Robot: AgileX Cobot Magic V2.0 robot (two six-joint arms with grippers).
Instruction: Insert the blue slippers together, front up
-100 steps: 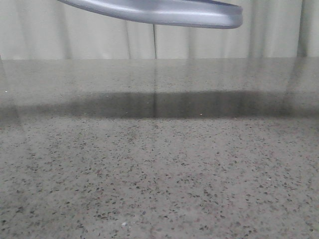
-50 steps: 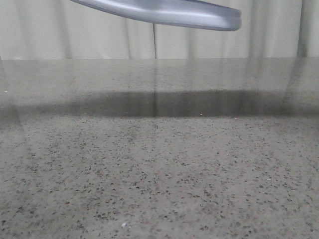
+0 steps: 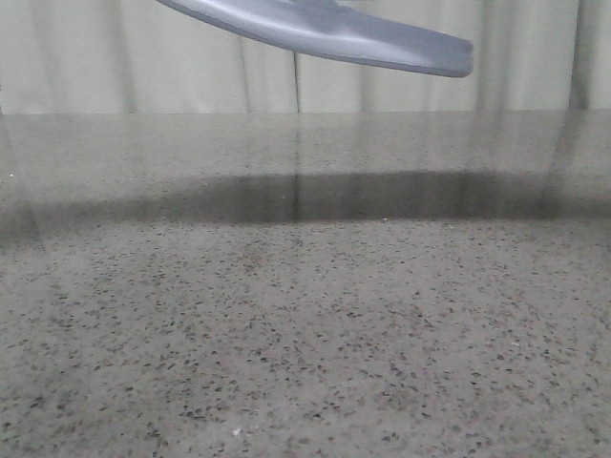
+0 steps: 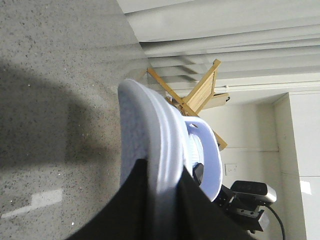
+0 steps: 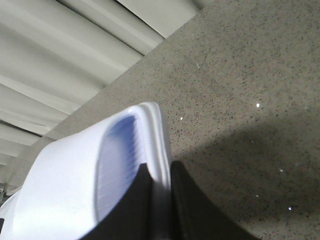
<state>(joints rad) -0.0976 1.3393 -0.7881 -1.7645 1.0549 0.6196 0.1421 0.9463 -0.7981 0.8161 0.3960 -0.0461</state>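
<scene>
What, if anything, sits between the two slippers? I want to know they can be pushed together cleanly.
Nothing visible does. Each slipper is already pinched at its sole edge: one by the left gripper, one by the right gripper. Both slippers hang above the speckled table. The gap between them isn't shown.

Lab-like room: speckled stone table, curtains, webcam.

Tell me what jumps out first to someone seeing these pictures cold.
A pale blue slipper is pinched edge-on in the left gripper, held above the speckled table. The right gripper clamps the other slipper by its rim the same way. In the front view only one slipper sole shows, slanting across the top.
</scene>
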